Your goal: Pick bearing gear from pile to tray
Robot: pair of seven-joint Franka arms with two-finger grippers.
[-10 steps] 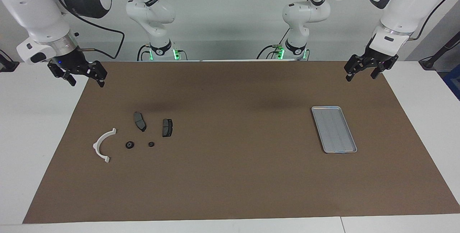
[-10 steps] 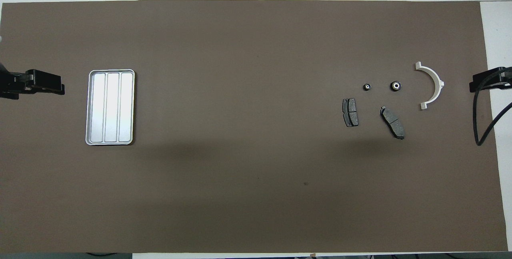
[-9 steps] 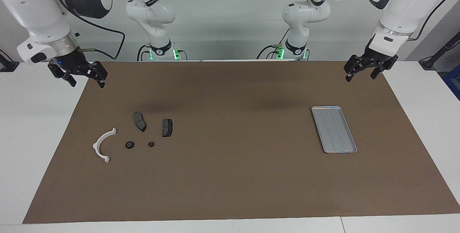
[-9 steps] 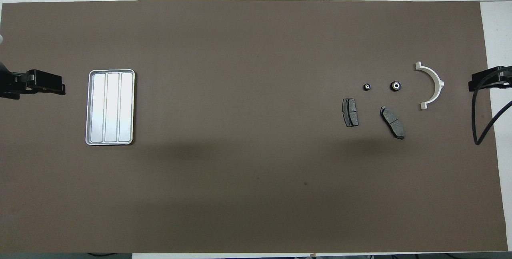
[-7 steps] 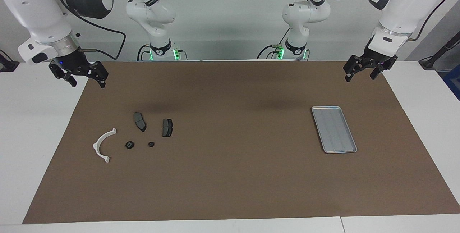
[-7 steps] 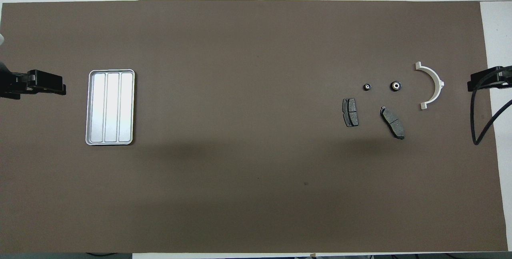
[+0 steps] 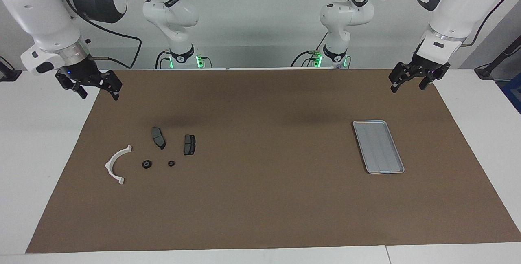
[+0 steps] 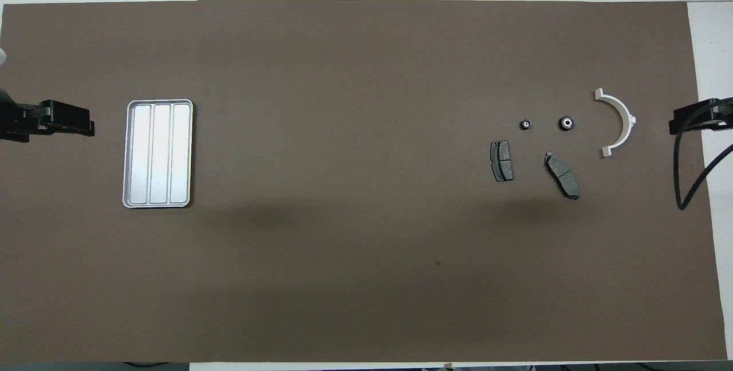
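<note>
Right gripper (image 7: 97, 91), black, fingers spread and empty, hangs over the brown mat's (image 7: 260, 199) edge at its own end. Left gripper (image 7: 408, 84), likewise spread and empty, hangs over the other end. The pile: curved white bracket (image 7: 116, 164), two flat grey brake pads (image 7: 158, 137), two small black round bearings (image 7: 146, 164). The ridged metal tray (image 7: 378, 146) lies toward the left arm's end.

The tray (image 8: 158, 154) lies on the brown mat (image 8: 355, 268) toward the left arm's end, with the left gripper (image 8: 86, 127) beside it at the mat's edge. At the right arm's end lies the pile: two bearings (image 8: 566, 123) (one smaller (image 8: 525, 125)), two brake pads (image 8: 501, 160) nearer the robots, a white bracket (image 8: 619, 122), and the right gripper (image 8: 676, 126) just beside it.
</note>
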